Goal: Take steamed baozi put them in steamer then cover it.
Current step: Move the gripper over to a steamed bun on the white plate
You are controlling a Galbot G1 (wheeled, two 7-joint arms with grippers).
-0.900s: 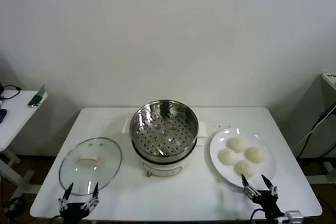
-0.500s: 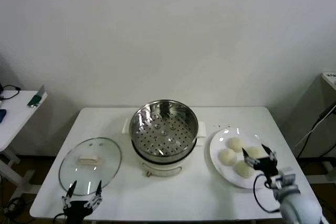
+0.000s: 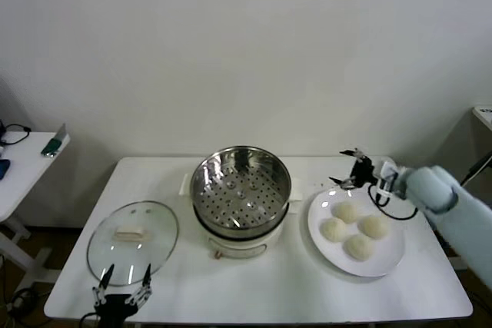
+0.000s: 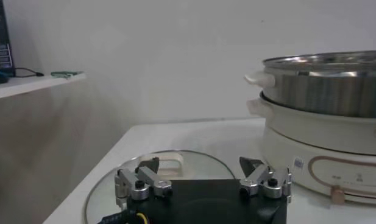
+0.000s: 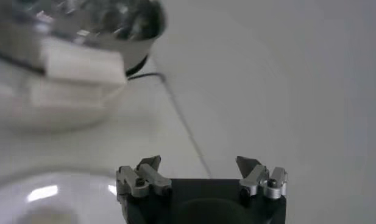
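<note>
Right now your right gripper (image 3: 350,168) hangs with its jaws spread and nothing in them, right of centre in the head view, above the far rim of the plate (image 3: 323,230) and just beyond the four steamed baozi (image 3: 354,226). The steamer (image 3: 241,188), at centre frame, holds no buns. Coming down from there, you could catch the plate edge or nudge one bun into its touching neighbours; squeezing hard would likely dent the soft dough. Your left gripper (image 3: 123,293) waits released at lower left, beside the glass lid (image 3: 132,239).
</note>
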